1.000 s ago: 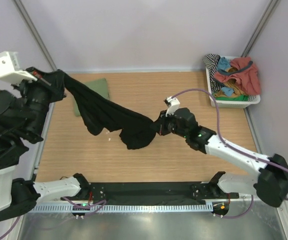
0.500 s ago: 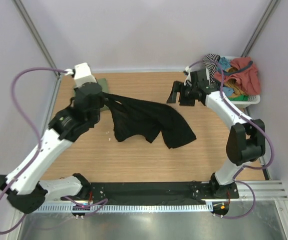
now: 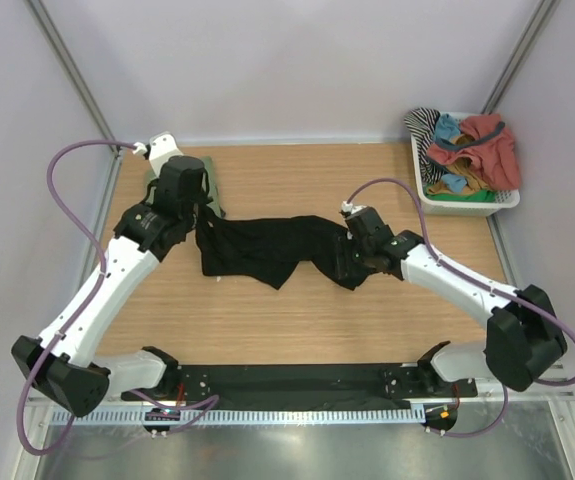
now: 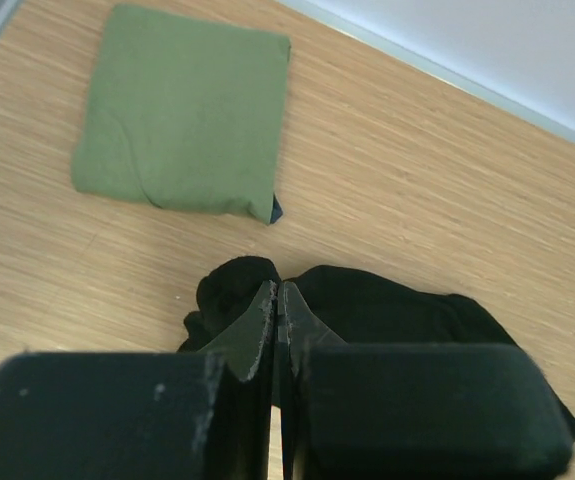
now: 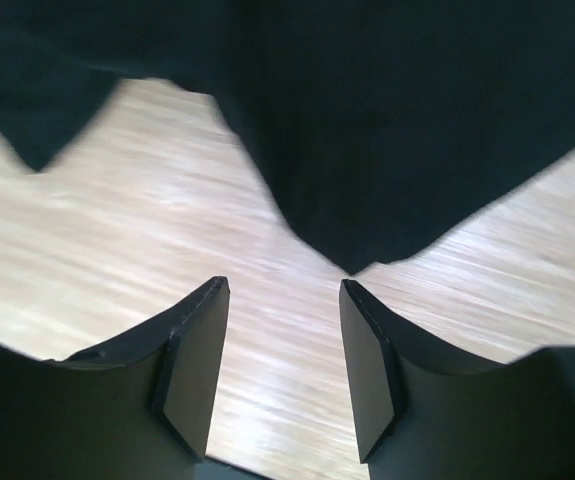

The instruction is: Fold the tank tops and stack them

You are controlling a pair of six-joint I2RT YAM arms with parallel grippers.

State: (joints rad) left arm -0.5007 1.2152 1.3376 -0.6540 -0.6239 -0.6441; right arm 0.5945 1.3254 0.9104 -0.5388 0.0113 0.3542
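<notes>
Counted left of the basket (image 3: pixel 464 209): two tank tops, one black tank top (image 3: pixel 267 245) and one olive green tank top (image 4: pixel 182 110). One basket, heaped with several mixed garments (image 3: pixel 472 150). Two hands: left hand (image 4: pixel 277 300), right hand (image 5: pixel 284 290). One worktop (image 3: pixel 297 320).

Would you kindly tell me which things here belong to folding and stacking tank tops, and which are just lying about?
Job: black tank top; folded olive green tank top.
Lying about: white basket; red, teal and striped garments in it.

The black tank top (image 3: pixel 267 245) is held by the left hand at centre; the olive tank top (image 4: pixel 182 110) lies folded far-left.
</notes>
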